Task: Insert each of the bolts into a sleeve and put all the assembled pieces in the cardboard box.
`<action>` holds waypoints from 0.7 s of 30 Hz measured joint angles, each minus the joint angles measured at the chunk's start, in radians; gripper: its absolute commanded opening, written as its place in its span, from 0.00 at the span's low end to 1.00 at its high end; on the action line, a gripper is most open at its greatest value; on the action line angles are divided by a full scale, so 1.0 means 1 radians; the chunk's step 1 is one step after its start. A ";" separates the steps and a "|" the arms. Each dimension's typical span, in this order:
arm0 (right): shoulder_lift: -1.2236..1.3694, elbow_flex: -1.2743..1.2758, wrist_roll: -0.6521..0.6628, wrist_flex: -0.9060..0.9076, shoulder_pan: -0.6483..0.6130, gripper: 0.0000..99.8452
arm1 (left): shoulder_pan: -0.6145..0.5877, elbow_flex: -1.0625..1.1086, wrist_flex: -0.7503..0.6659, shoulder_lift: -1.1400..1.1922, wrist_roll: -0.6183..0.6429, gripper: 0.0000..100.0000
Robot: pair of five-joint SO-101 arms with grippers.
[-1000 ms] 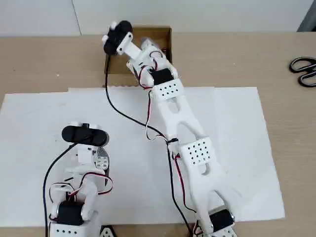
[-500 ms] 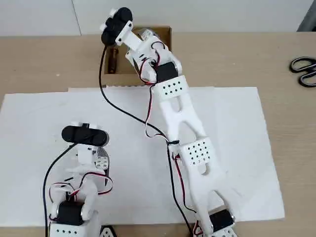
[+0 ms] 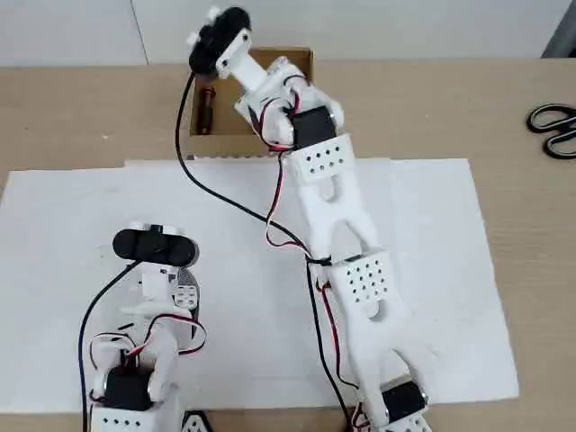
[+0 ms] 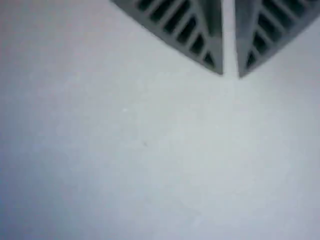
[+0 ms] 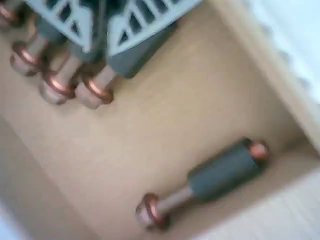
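Wooden table (image 3: 432, 108) held the cardboard box (image 5: 175, 115); inside it one assembled piece (image 5: 215, 175) lay flat ahead of the right gripper (image 5: 100, 50), apart from it, long axis slanting across its reach, while four more pieces (image 5: 60, 82) sat just beneath its nearly closed, empty jaws. Left gripper (image 4: 230, 74), likewise narrow, was far off
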 measured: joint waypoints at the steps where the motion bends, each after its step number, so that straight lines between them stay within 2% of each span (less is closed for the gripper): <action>1: -0.040 0.000 -0.020 0.040 0.000 0.00 | 0.000 0.000 0.000 0.000 0.000 0.01; 9: -0.282 -0.002 -0.181 0.330 0.051 0.00 | 0.000 0.000 0.000 0.000 0.000 0.01; 17: -0.456 0.003 -0.305 0.381 0.180 0.00 | 0.000 0.000 0.000 0.000 0.000 0.01; 21: -0.597 0.141 -0.315 0.384 0.287 0.00 | 0.000 0.000 0.000 0.000 0.000 0.01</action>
